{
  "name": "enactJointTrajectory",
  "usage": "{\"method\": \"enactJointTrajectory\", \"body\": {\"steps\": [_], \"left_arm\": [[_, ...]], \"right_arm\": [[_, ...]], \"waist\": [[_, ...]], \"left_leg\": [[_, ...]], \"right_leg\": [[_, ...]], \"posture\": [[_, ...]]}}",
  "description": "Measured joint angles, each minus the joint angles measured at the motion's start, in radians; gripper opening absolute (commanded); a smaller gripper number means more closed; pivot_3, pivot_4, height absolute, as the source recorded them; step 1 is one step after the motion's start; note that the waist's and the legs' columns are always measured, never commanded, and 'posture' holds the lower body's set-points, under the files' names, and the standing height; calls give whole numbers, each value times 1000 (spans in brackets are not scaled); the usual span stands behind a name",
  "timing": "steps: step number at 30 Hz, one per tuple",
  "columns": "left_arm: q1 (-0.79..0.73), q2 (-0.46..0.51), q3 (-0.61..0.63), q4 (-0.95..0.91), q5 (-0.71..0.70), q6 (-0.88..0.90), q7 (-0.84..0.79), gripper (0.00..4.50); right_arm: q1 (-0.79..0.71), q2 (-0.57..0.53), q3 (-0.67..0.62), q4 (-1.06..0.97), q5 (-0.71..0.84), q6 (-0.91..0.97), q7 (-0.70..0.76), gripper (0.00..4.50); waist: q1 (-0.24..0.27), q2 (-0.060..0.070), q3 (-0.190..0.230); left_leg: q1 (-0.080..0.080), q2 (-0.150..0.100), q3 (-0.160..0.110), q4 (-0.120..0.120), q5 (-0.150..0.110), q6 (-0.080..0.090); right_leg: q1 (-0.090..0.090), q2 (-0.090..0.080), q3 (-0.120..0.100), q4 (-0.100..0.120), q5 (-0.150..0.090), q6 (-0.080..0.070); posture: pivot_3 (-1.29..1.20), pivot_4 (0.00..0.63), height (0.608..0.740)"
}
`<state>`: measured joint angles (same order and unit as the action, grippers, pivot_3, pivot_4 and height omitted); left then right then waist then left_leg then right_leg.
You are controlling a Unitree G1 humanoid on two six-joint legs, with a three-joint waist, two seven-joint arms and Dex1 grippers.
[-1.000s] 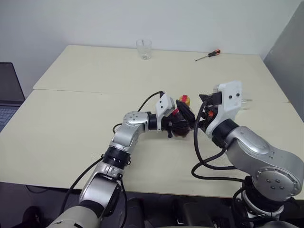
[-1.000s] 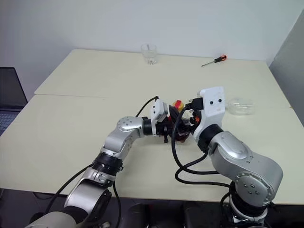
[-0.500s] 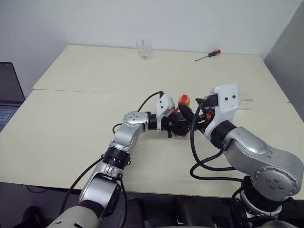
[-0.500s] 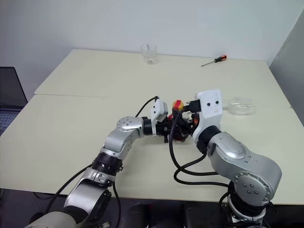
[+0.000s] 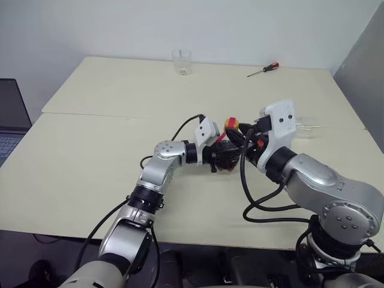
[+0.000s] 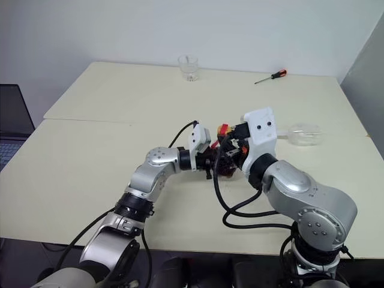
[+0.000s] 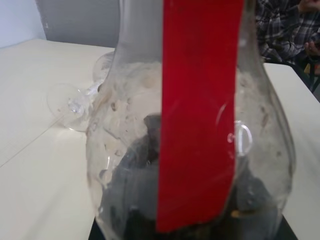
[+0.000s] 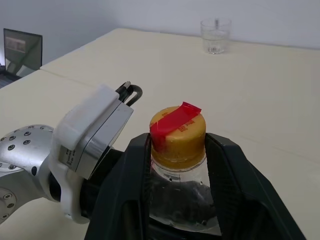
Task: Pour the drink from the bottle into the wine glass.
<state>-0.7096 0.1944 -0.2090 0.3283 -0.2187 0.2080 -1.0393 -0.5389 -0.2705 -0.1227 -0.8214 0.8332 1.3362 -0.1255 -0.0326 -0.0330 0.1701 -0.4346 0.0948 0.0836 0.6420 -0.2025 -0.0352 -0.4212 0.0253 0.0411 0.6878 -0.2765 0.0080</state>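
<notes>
Take the bottle (image 8: 180, 165) as your landmark: it stands upright on the table (image 5: 90, 150), near the middle of the front half, with the drink (image 7: 200, 200) low in its round body.

Your left tool (image 5: 221, 157) is clamped tight around the bottle's body from the robot's left and has not shifted over the last second.

The change is on the other side. A second ago your right tool (image 8: 178, 150) was already at the bottle's cap with its fingers spread wide. It has stayed at the neck, and the two black fingers (image 8: 131, 165) have closed to either side of the yellow cap (image 8: 178, 131), just under its rim. They look to be touching the neck or very nearly so; the closing may not be finished, so I can't call it a firm grip yet.

For the task, this reads as the start of uncapping: one tool steadies the body, the other goes for the cap. Nothing can be poured until that cap is off.

The wine glass (image 5: 303, 129) lies on its side on the table, well to the right of the bottle and a little behind it, so it will need standing up first. The short tumbler (image 5: 182, 61) and the screwdriver (image 5: 263, 69) sit far behind the bottle, out of play.
</notes>
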Motion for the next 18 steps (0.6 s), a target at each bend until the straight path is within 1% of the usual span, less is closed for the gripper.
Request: {"method": "enactJointTrajectory", "body": {"steps": [1,3,6,7,9,11,13,16,18], "left_arm": [[1,1,-1,-3,0,1,0,1050],[1,0,-2,-6,0,1,0,1049],[8,2,-3,-13,0,2,0,1042],[19,7,-5,-24,0,4,0,1042],[22,9,-3,-26,-1,4,-1,1032],[30,19,2,-37,-1,10,6,1031],[33,24,18,-48,-1,23,26,1025],[52,39,24,-76,-1,29,38,1017],[69,43,23,-93,-2,35,41,1008]], "right_arm": [[0,-38,-2,11,6,-16,43,1277],[2,-77,-9,39,14,-48,113,1276],[16,-139,-28,127,31,-132,277,1276],[17,-195,-29,212,34,-195,422,1275],[17,-202,-24,244,26,-223,468,1258],[-28,-263,34,380,-20,-329,644,1237],[-86,-284,87,506,-71,-422,784,1142],[-131,-307,143,620,-125,-523,940,1091],[-144,-320,161,660,-147,-552,1016,1019]], "waist": [[0,0,0],[0,0,0],[0,0,0],[0,0,0],[0,0,0],[-3,0,0],[-5,0,0],[1,0,0],[3,0,0]], "left_leg": [[0,0,0,0,0,0],[0,0,0,-1,0,0],[0,0,0,-1,0,0],[0,0,0,-1,0,0],[0,0,0,-2,0,0],[1,0,1,-1,0,0],[1,0,1,-1,0,1],[1,0,1,-1,0,1],[0,1,1,-1,0,0]], "right_leg": [[0,0,0,-1,0,0],[0,0,0,-1,0,0],[0,1,0,-2,0,0],[1,1,0,-2,0,0],[0,1,0,-2,0,0],[0,2,0,-3,0,0],[0,2,0,-3,1,1],[0,3,0,-4,0,0],[0,3,0,-5,0,0]], "posture": [[0,150,740],[0,150,740],[0,150,740],[0,150,740],[0,150,740],[0,150,740],[0,150,740],[0,150,740],[0,150,740]]}}
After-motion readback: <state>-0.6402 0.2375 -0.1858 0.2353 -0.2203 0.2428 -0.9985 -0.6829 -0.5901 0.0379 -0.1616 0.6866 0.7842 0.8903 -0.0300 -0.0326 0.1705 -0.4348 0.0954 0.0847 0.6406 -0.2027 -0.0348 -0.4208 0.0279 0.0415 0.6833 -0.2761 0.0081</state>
